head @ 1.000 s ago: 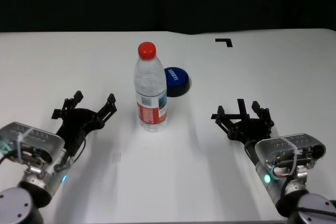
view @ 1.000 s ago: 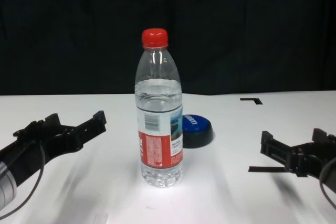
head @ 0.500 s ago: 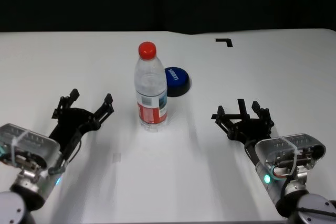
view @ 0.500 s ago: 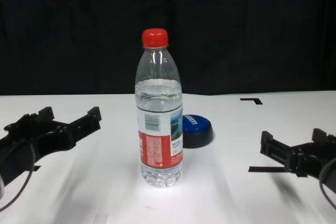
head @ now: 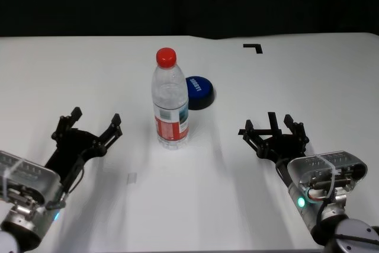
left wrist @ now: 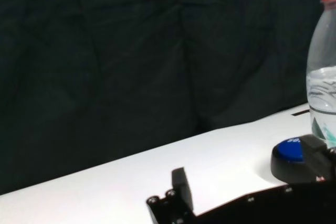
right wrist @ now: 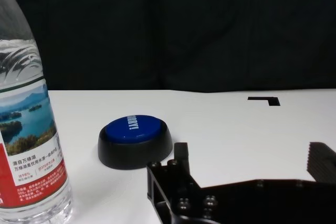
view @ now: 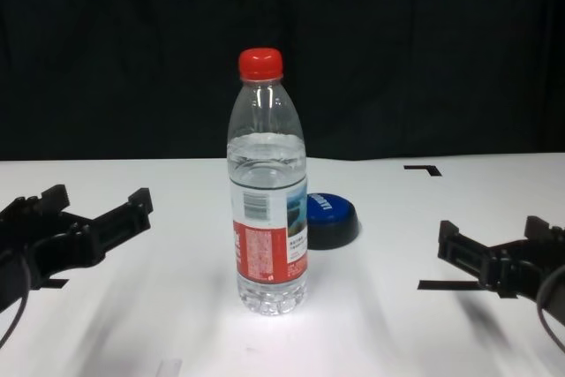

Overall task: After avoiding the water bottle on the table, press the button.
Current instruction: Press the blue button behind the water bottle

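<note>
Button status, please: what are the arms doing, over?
Left gripper and right gripper open, empty, low over the table. Button unpressed. Water bottle upright directly before it.

Your robot's left gripper (head: pixel 86 130) and right gripper (head: pixel 273 130) are matte black, with blocky fingers and small round screws. Each sits on a silver-grey wrist housing banded by a pale strap, with thin black cables and a small teal light glowing.
</note>
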Controlling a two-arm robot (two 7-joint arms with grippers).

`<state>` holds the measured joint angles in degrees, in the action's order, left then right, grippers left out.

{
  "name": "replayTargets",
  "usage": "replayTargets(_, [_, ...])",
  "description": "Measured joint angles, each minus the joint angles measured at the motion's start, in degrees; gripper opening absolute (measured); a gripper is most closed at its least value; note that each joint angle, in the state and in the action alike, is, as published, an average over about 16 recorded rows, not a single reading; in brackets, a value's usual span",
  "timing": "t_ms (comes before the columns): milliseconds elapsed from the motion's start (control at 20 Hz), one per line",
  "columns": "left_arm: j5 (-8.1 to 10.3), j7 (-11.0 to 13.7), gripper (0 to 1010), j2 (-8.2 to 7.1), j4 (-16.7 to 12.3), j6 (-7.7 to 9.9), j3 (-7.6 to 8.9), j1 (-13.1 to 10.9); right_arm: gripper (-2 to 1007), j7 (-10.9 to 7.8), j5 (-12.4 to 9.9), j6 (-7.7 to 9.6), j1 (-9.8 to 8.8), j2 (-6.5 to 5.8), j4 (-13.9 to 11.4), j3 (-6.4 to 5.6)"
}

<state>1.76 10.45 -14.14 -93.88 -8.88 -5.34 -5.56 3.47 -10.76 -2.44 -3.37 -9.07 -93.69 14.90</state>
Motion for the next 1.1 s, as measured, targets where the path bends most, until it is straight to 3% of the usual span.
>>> replayTargets(750, [-0.96,-0.81,1003,1.16,-4.83,0.40,1.10,-5.84,1003,0.00,0.00,0.00,0.00,0.00,0.00,0.00])
replayTargets(1100, [-0.95,-0.34,1003,1.36,-5.76,0.05,0.87,-7.37,1003,0.00,0.00,0.00,0.00,0.00,0.00,0.00])
